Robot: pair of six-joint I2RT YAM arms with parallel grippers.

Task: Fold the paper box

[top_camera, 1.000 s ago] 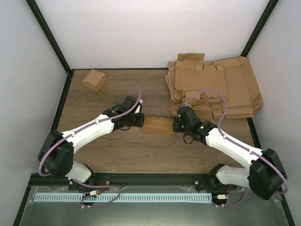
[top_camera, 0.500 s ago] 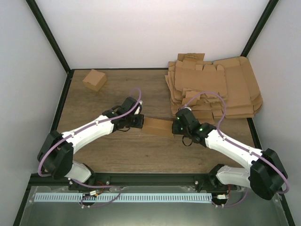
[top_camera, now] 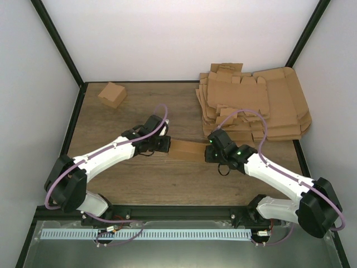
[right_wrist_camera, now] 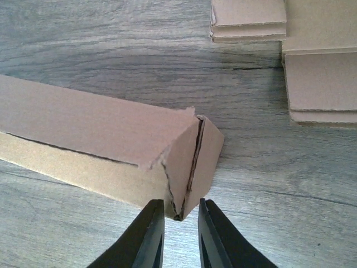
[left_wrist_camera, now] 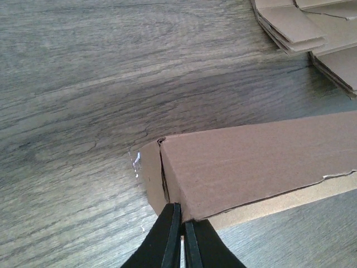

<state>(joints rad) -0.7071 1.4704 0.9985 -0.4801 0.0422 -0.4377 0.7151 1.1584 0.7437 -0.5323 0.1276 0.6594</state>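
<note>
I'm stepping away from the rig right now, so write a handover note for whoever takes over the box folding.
Left hand: shut at one end corner of the long brown cardboard paper box; a true pinch cannot be confirmed.
Right hand: open, fingers either side of the opposite end corner.
The box is held up above the wooden table between them, folded into a long closed shape; end seams gape slightly.
Left to do, probably: press both ends shut.
Stack of flat brown cardboard blanks far right, small folded brown box far left.

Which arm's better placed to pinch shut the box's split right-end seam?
Probably right. The right fingers are open, straddling the paper box's split end corner; the left fingers are closed at the other end.
</note>
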